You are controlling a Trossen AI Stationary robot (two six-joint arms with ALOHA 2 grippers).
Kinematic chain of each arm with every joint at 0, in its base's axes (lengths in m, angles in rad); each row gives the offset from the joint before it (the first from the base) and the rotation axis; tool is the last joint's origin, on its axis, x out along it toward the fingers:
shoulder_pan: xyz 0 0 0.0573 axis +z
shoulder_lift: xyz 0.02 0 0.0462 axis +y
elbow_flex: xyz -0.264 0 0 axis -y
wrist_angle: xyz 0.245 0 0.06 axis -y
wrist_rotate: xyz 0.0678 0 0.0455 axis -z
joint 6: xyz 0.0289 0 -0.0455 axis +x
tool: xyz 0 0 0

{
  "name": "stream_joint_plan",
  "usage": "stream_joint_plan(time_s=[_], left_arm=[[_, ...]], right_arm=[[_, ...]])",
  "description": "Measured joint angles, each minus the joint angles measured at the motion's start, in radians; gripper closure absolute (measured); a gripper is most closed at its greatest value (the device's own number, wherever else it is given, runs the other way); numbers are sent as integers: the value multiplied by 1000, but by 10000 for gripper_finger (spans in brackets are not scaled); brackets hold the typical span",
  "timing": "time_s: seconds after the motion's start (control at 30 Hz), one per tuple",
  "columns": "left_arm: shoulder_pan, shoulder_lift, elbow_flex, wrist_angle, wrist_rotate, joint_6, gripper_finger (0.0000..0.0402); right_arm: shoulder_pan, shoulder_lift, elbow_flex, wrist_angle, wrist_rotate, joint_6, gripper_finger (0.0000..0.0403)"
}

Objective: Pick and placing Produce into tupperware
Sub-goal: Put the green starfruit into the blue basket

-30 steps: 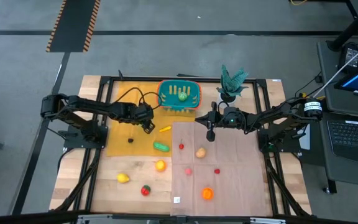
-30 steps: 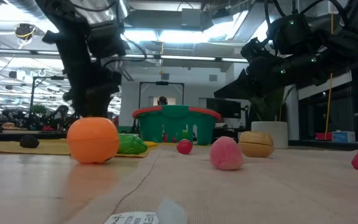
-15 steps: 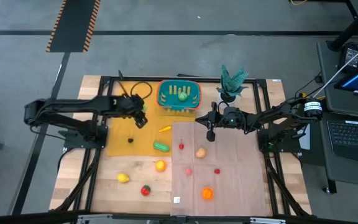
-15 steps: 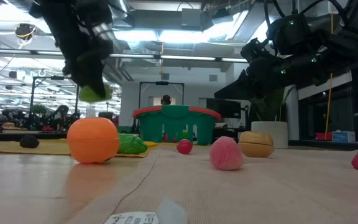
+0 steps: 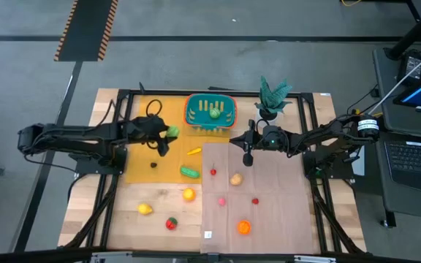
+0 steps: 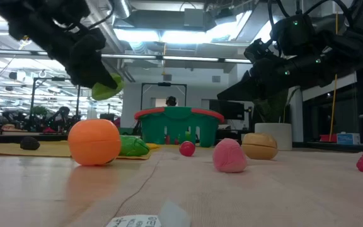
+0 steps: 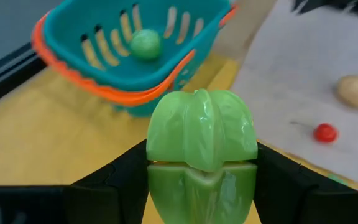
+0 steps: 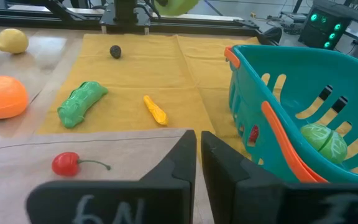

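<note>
My left gripper [image 5: 167, 134] is shut on a light green ridged toy fruit [image 7: 201, 140], held in the air over the yellow mat [image 5: 141, 157], left of the teal basket with the orange rim [image 5: 210, 111]. The fruit also shows in the low view [image 6: 108, 89]. A round green piece [image 5: 215, 112] lies in the basket. My right gripper [image 5: 248, 157] is shut and empty over the tan cloth [image 5: 269, 212], right of the basket. Loose produce lies on the table: a green cucumber [image 5: 189, 172], a small yellow-orange piece [image 5: 194, 151], an orange [image 5: 188, 194], a potato [image 5: 235, 179]. My left gripper pinches the green fruit between its two fingers, one finger [image 7: 126, 171] on each side of the fruit's lower half [image 7: 201, 186]. The fingers come from the table's left, slanting down. The fruit is lifted clear of the mat.
A potted green plant [image 5: 272, 95] stands right of the basket. A lemon [image 5: 145, 209], a red-green piece [image 5: 171, 223], a cherry [image 5: 213, 172], a pink piece [image 5: 221, 201], a strawberry [image 5: 255, 201] and another orange [image 5: 244, 227] lie nearer. A small black thing [image 5: 153, 164] lies on the mat.
My left gripper has risen from the yellow mat with the green fruit, which is now lifted clear. It has drawn back a little toward the table's left and far edges and has tipped to a slant.
</note>
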Motion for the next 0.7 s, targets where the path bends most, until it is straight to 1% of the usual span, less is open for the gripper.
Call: stream_joint_plan(time_s=[0.17, 0.3, 0.47, 0.6, 0.7], left_arm=[[0, -24, -110, 247, 89, 56, 183], [0, -28, -156, 356, 138, 73, 183], [0, -28, -200, 523, 264, 142, 183], [0, -28, -205, 551, 323, 171, 183], [0, -28, -205, 591, 392, 196, 183]], right_arm=[[0, 0, 0, 1, 0, 0, 375], [0, 0, 0, 2, 0, 0, 375], [0, 0, 0, 4, 0, -4, 375], [0, 0, 0, 10, 0, -4, 375], [0, 0, 0, 10, 0, -4, 375]])
